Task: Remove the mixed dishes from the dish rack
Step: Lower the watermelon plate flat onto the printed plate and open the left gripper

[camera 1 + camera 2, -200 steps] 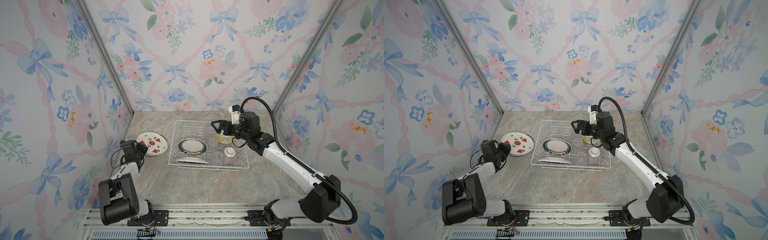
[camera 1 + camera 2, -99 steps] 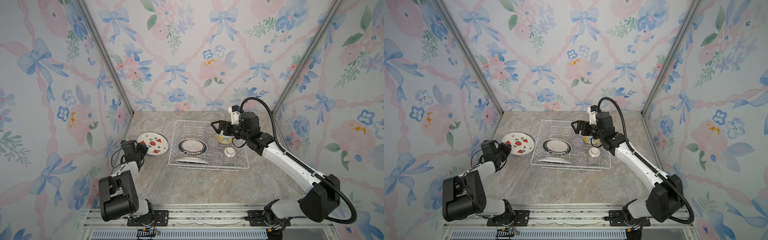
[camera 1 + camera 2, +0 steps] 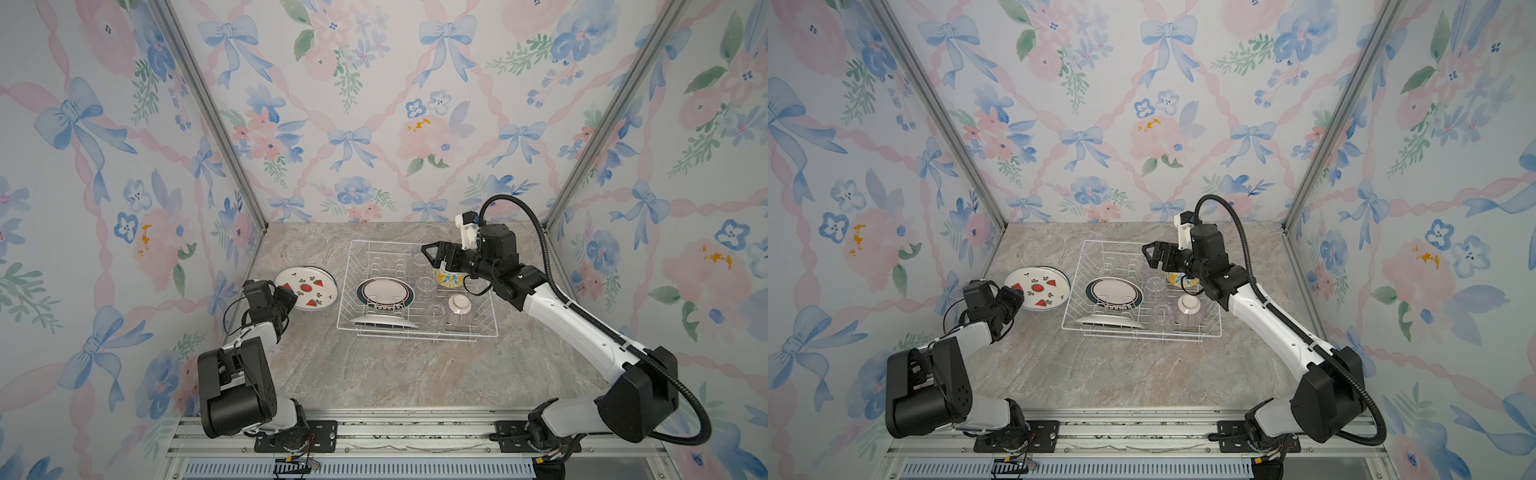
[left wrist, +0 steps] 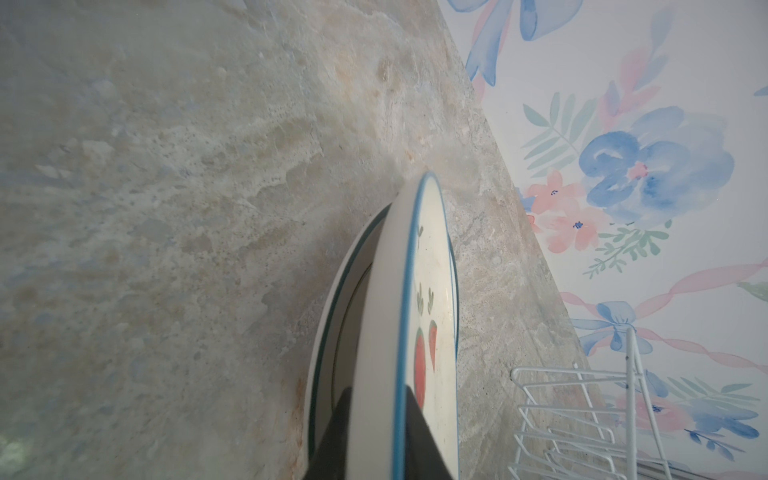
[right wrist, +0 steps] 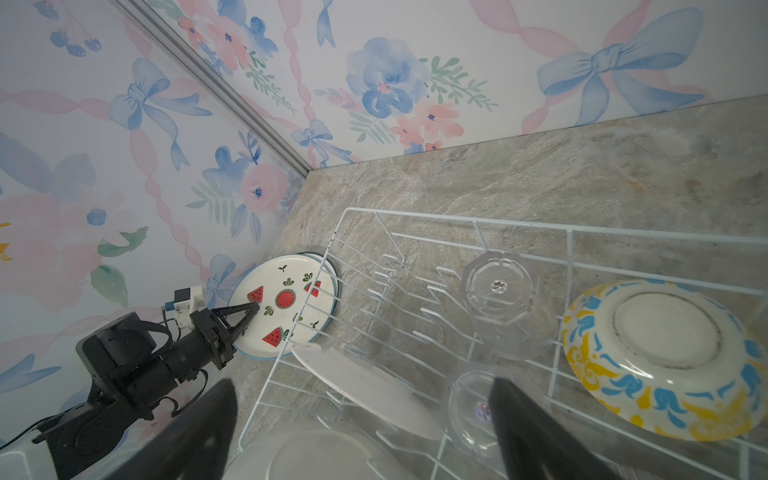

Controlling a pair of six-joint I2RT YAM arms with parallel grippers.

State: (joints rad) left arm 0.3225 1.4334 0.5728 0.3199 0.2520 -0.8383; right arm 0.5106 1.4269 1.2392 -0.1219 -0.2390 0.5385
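The white wire dish rack (image 3: pixel 345 286) (image 3: pixel 1073 286) stands mid-table. It holds a teal-brown rimmed plate (image 3: pixel 384 293), a white plate (image 3: pixel 378 321) leaning at the front, three clear glass cups (image 3: pixel 426 284), a yellow-blue bowl (image 3: pixel 446 278) (image 5: pixel 660 357) and a striped bowl (image 3: pixel 458 309). Left of the rack the watermelon plate (image 3: pixel 309 289) (image 4: pixel 432 291) lies on another teal-rimmed plate (image 4: pixel 332 316). My left gripper (image 3: pixel 293 296) (image 4: pixel 378 390) is opening around the watermelon plate's near rim, one finger between the two plates. My right gripper (image 3: pixel 434 255) (image 5: pixel 360 381) hovers wide open above the cups, holding nothing.
Flowered walls close in the marble table (image 3: pixel 374 374) on three sides; the plates sit near the left wall. Bare marble lies in front of the rack and to its right, under my right arm. A metal rail (image 3: pixel 415 428) runs along the front edge.
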